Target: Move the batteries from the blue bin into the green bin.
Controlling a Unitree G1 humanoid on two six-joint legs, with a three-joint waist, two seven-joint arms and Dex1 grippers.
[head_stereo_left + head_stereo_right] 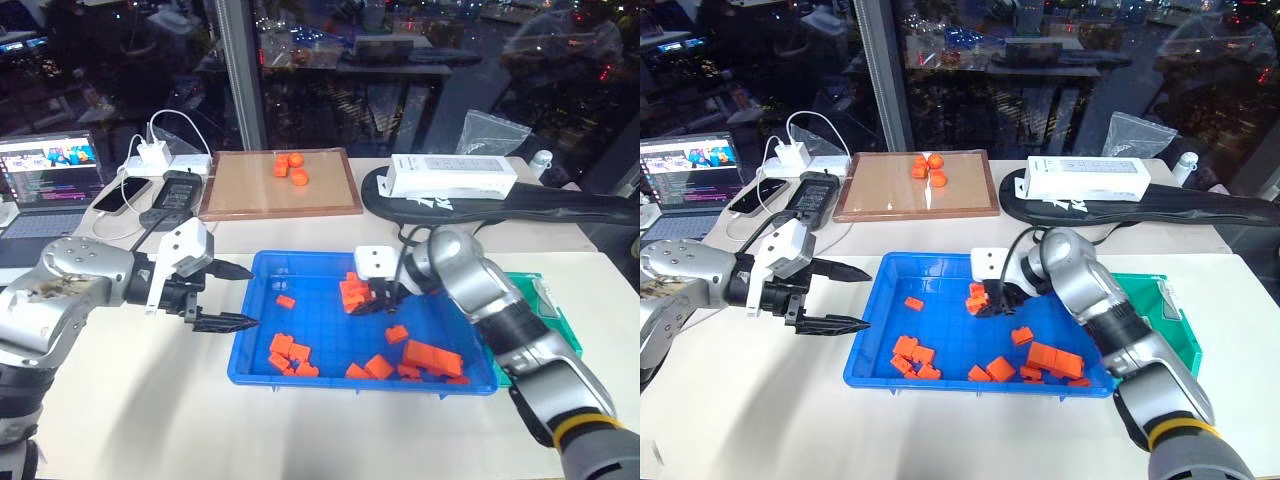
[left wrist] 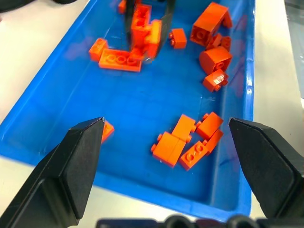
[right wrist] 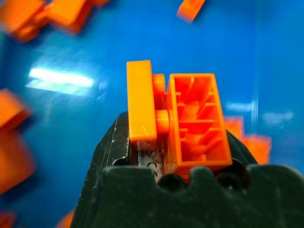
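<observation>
The blue bin (image 1: pixel 246 345) lies in the middle of the white table, with orange bricks (image 1: pixel 291 356) scattered on its floor. The green bin (image 1: pixel 1152 312) sits just right of it, partly behind my right arm. The batteries are hidden or out of view. My right gripper (image 1: pixel 374 299) hangs over the bin's middle, shut on a clump of orange bricks (image 3: pixel 194 118). A small pale printed piece (image 3: pixel 153 156) shows under them between the fingers; I cannot tell what it is. My left gripper (image 1: pixel 250 296) stands open and holds nothing at the bin's left rim.
A wooden-framed board (image 1: pixel 248 190) with orange pieces lies behind the bin. A laptop (image 1: pixel 48 185), phones and a power strip (image 1: pixel 165 160) are at the back left. A white box (image 1: pixel 450 177) rests on a black bag at the back right.
</observation>
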